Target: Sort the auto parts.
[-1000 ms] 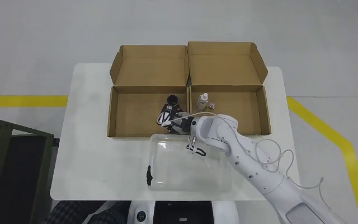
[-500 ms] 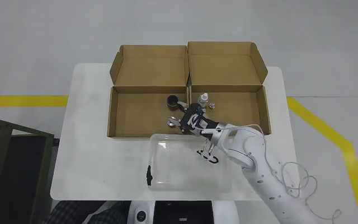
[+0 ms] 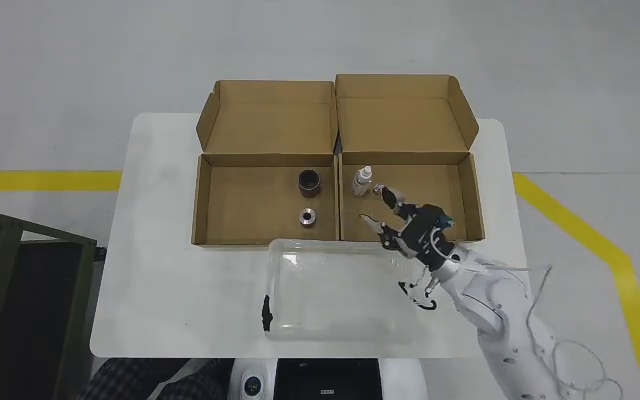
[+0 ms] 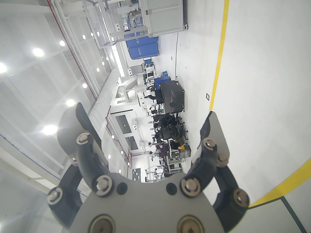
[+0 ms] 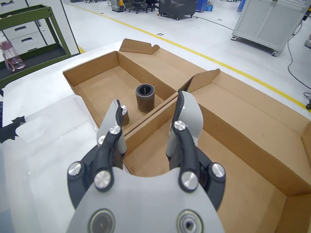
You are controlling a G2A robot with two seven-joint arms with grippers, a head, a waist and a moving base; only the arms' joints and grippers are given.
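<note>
The left cardboard box (image 3: 250, 205) holds a dark cylindrical bushing (image 3: 309, 181) standing upright and a small round metal part (image 3: 306, 215) in front of it. A white bottle-shaped part (image 3: 361, 180) and a tiny piece (image 3: 381, 187) sit in the right box (image 3: 445, 190). My right gripper (image 3: 383, 207) hovers open and empty over the right box's front left corner. In the right wrist view the right gripper (image 5: 149, 105) frames the bushing (image 5: 145, 98); one finger half hides the small part (image 5: 125, 115). My left gripper (image 4: 145, 117) is open, pointing about level into the room.
A clear plastic tray (image 3: 340, 300) lies in front of the boxes, with a black jagged part (image 3: 266, 313) at its left end. Both box lids (image 3: 400, 110) stand folded back. White table (image 3: 160, 250) lies bare to the left.
My right gripper has left the left box and swung right over the divider to the right box. The small metal part now lies uncovered in the left box.
</note>
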